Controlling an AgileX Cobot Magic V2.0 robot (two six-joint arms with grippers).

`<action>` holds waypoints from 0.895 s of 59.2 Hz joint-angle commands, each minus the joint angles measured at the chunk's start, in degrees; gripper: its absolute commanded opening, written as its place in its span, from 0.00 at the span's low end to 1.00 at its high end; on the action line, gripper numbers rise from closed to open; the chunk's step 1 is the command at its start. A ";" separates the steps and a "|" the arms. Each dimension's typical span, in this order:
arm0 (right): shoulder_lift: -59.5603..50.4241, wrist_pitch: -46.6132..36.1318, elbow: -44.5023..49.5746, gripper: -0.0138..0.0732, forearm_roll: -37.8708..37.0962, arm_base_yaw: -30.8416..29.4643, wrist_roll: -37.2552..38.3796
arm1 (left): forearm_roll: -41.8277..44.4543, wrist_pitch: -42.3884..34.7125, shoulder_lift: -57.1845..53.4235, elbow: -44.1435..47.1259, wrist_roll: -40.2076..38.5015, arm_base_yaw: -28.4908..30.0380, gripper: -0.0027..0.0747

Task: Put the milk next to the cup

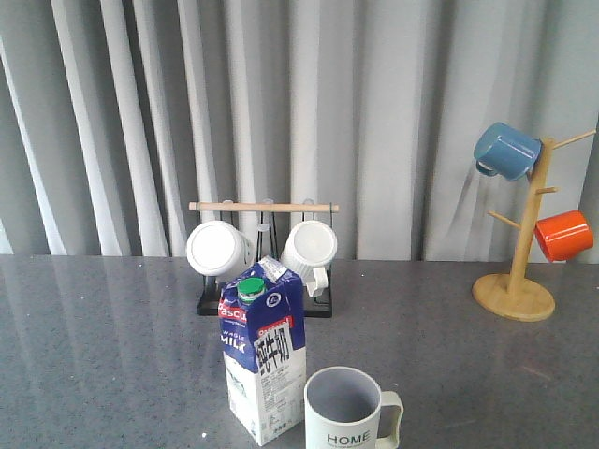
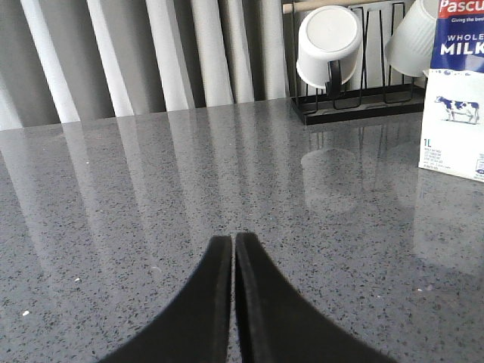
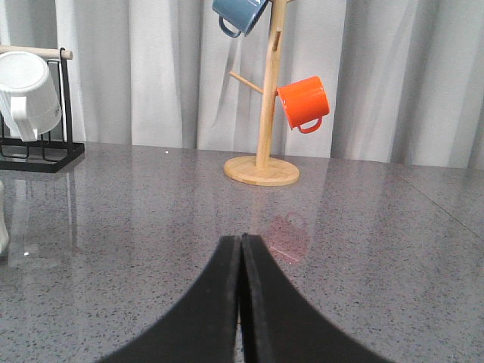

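The milk carton [image 1: 262, 351], dark blue above and white below with a green cap, stands upright near the table's front middle. Its white lower part also shows in the left wrist view [image 2: 457, 98]. The pale cup [image 1: 346, 410] with "HOME" lettering stands just to the right of the carton, very close, handle to the right. Neither gripper shows in the front view. My left gripper [image 2: 233, 239] is shut and empty, low over bare table, left of the carton. My right gripper [image 3: 242, 239] is shut and empty over bare table.
A black rack with a wooden bar [image 1: 264, 208] holds two white ribbed mugs [image 1: 217, 248] behind the carton. A wooden mug tree [image 1: 522, 271] at the back right carries a blue mug [image 1: 505, 150] and an orange mug [image 1: 563, 234]. Grey curtains hang behind.
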 commanded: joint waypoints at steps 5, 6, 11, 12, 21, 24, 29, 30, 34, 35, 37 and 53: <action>-0.87 -6.09 0.53 0.15 -0.09 -0.37 -0.35 | -0.09 -3.96 -0.56 -1.56 -0.58 -0.11 0.03; -0.87 -6.30 0.53 0.15 -0.09 -0.37 -0.35 | -0.09 -3.96 -0.56 -1.56 -0.58 -0.11 0.03; -0.87 -6.36 0.53 0.15 -0.09 -0.37 -0.35 | -0.09 -3.96 -0.56 -1.56 -0.58 -0.11 0.03; -0.87 -6.36 0.53 0.15 -0.09 -0.37 -0.35 | -0.09 -3.96 -0.56 -1.56 -0.58 -0.11 0.03; -0.87 -6.36 0.53 0.15 -0.09 -0.37 -0.35 | -0.09 -3.96 -0.56 -1.56 -0.58 -0.11 0.03; -0.87 -6.36 0.53 0.15 -0.09 -0.37 -0.35 | -0.09 -3.96 -0.56 -1.56 -0.58 -0.11 0.03; -0.87 -6.36 0.53 0.15 -0.09 -0.37 -0.35 | -0.09 -3.96 -0.56 -1.56 -0.58 -0.11 0.03; -0.87 -6.36 0.53 0.15 -0.09 -0.37 -0.35 | -0.09 -3.96 -0.56 -1.56 -0.58 -0.11 0.03; -0.87 -6.36 0.53 0.15 -0.09 -0.37 -0.35 | -0.09 -3.96 -0.56 -1.56 -0.58 -0.11 0.03; -0.87 -6.36 0.53 0.15 -0.09 -0.37 -0.35 | -0.09 -3.96 -0.56 -1.56 -0.58 -0.11 0.03; -0.87 -6.36 0.53 0.15 -0.09 -0.37 -0.35 | -0.09 -3.96 -0.56 -1.56 -0.58 -0.11 0.03; -0.87 -6.36 0.53 0.15 -0.09 -0.37 -0.35 | -0.09 -3.96 -0.56 -1.56 -0.58 -0.11 0.03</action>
